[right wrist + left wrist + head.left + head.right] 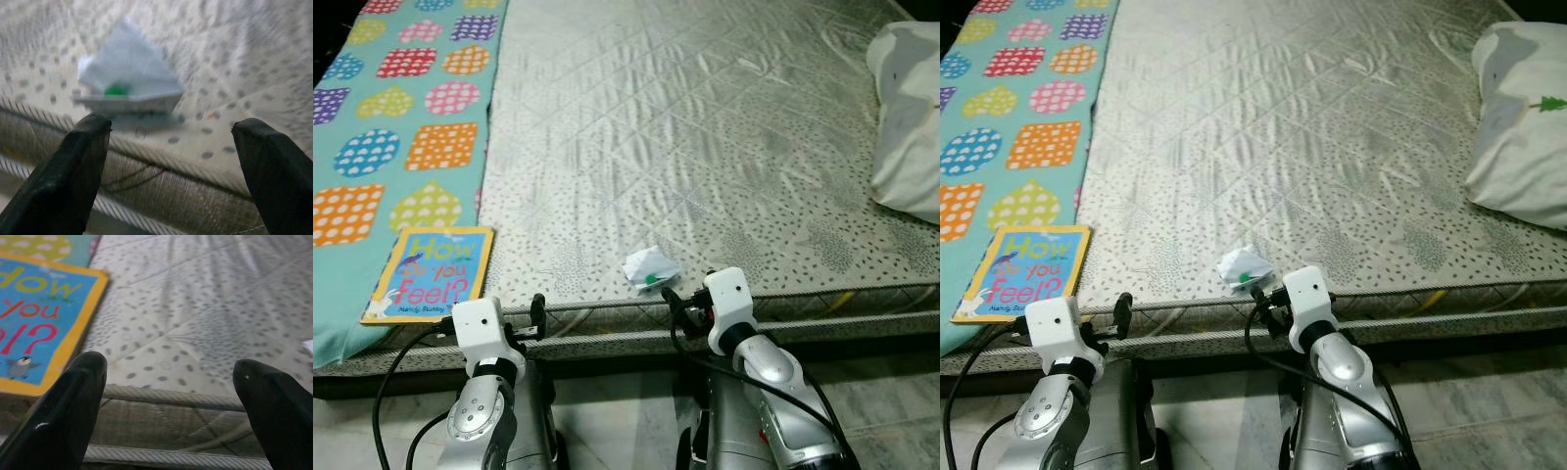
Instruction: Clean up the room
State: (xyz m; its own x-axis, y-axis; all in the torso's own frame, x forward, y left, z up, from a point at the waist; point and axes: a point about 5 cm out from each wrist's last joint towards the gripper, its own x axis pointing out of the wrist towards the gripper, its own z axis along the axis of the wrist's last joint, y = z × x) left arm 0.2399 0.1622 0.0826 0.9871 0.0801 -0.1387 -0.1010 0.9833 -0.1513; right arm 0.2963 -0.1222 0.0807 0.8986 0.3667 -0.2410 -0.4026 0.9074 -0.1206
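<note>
both tools (168, 171) (168, 406) gape at the mattress (705, 127) edge, crumpled paper (651, 267) just ahead, book (433, 273) left.

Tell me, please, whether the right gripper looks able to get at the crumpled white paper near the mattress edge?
Probably yes: the right gripper is open, facing the crumpled paper across the mattress edge, nothing between.

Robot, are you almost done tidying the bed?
Not yet. Nothing looks put away so far. The right gripper is open at the mattress edge, facing the crumpled paper, likely about to grab it. The left gripper is open near the book. Both are left to tidy.
</note>
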